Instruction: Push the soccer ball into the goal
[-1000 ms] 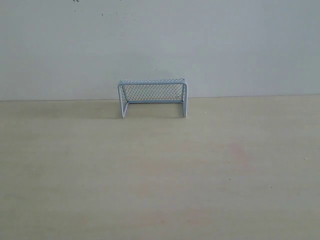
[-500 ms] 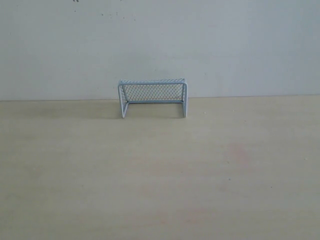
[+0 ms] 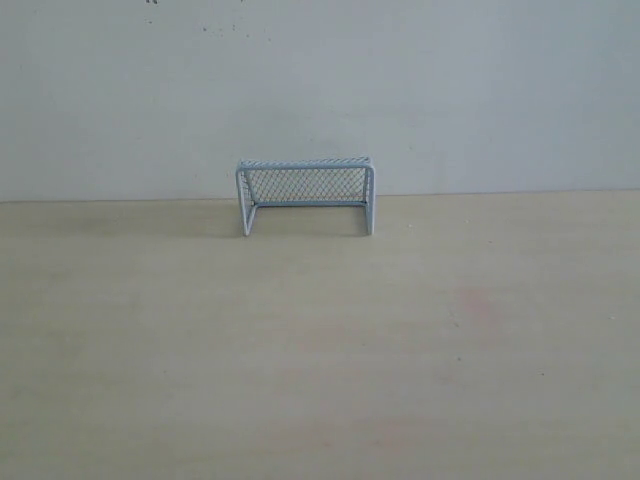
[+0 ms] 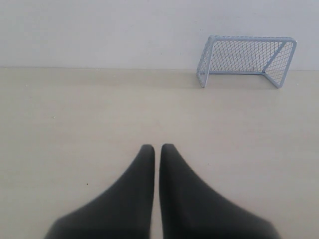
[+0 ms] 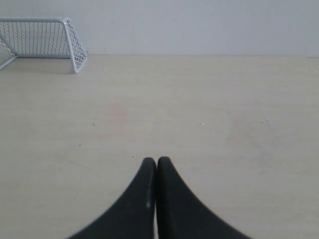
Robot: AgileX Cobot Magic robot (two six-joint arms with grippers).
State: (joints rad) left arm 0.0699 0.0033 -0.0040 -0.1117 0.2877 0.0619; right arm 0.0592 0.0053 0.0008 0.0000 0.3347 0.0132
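Note:
The goal [image 3: 305,195], a small pale blue-white frame with mesh netting, stands at the far edge of the table against the wall, its mouth facing the camera. It also shows in the left wrist view [image 4: 246,59] and partly in the right wrist view [image 5: 42,42]. The soccer ball is out of view in every frame. My left gripper [image 4: 157,147] is shut, its black fingers nearly touching and holding nothing. My right gripper [image 5: 156,160] is shut too, with nothing in it. Both hover over bare table well short of the goal. Neither gripper appears in the exterior view.
A pale wooden table [image 3: 320,340] stretches from the front to a plain white wall [image 3: 320,90] right behind the goal. A faint pinkish stain [image 3: 478,300] marks the tabletop right of centre.

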